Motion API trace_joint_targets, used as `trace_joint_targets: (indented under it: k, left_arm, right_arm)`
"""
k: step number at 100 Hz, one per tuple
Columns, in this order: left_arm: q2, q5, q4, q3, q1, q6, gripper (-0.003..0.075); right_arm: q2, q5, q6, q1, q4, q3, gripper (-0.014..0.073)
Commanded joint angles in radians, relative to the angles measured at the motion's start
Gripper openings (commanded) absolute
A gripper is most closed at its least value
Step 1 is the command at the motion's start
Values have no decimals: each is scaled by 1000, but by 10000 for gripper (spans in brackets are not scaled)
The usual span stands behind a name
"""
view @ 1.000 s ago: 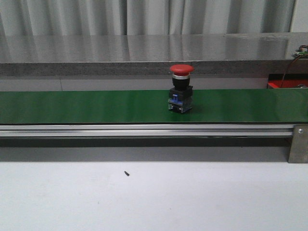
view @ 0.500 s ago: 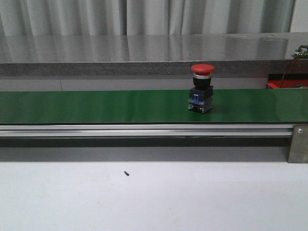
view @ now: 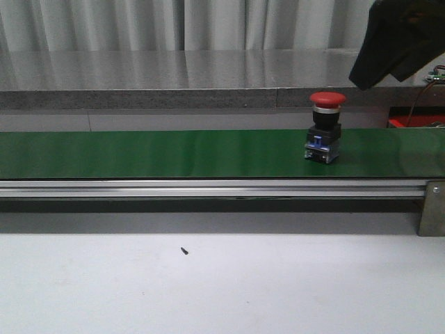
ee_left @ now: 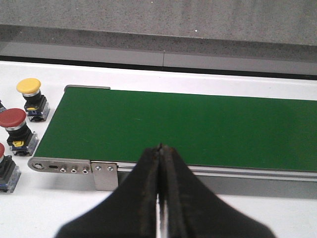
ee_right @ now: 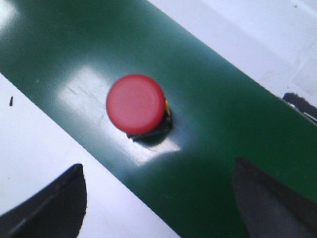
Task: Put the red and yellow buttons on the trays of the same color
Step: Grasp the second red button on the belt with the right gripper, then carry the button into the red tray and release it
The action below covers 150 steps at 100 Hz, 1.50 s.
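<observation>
A red button (view: 325, 127) with a black and blue base stands upright on the green conveyor belt (view: 139, 153), right of its middle. It also shows in the right wrist view (ee_right: 135, 103), seen from above. My right gripper (ee_right: 158, 198) is open and empty above it; its arm (view: 400, 42) shows at the top right of the front view. My left gripper (ee_left: 159, 148) is shut and empty over the belt's near rail. A yellow button (ee_left: 29, 91) and a red button (ee_left: 14, 126) stand on the table beside the belt's end. No tray is clearly in view.
The belt's metal rail (view: 208, 188) runs along its near side, with a bracket (view: 432, 209) at the right. A grey ledge (view: 139, 76) runs behind the belt. A red thing (view: 414, 122) shows at the far right. Another red button (ee_left: 4, 166) sits at the frame edge.
The red button has moved to the right along the belt. My right arm has come into the front view at the top right.
</observation>
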Motion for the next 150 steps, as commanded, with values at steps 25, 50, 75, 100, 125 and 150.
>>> trace_joint_targets:
  k: [25,50,75,100,125,150]
  left_arm:
    - [4,-65,-23,-28,-4,1,-20]
    - [4,-62,-23,-28,-4,1,-20]
    - [4,-62,-23,-28,-4,1,-20]
    - [4,-62,-21,-28,-4,1,-19]
    - [4,-59,-21,-28,-4,1,-20]
    - [4,-59,-21,-28,-4,1,-20]
  right_arm:
    - [76,-69,-11,4,23,-43,598]
    - [135,-104,-11,3,10,-44,450]
    - [134,-39,-9,-11,4,-90,99]
    - [136,-10,2,-162,-1,-263,99]
    - [278,1,2,-334,-42,-482,99]
    - [513,7,4,-372,-80,-712,99]
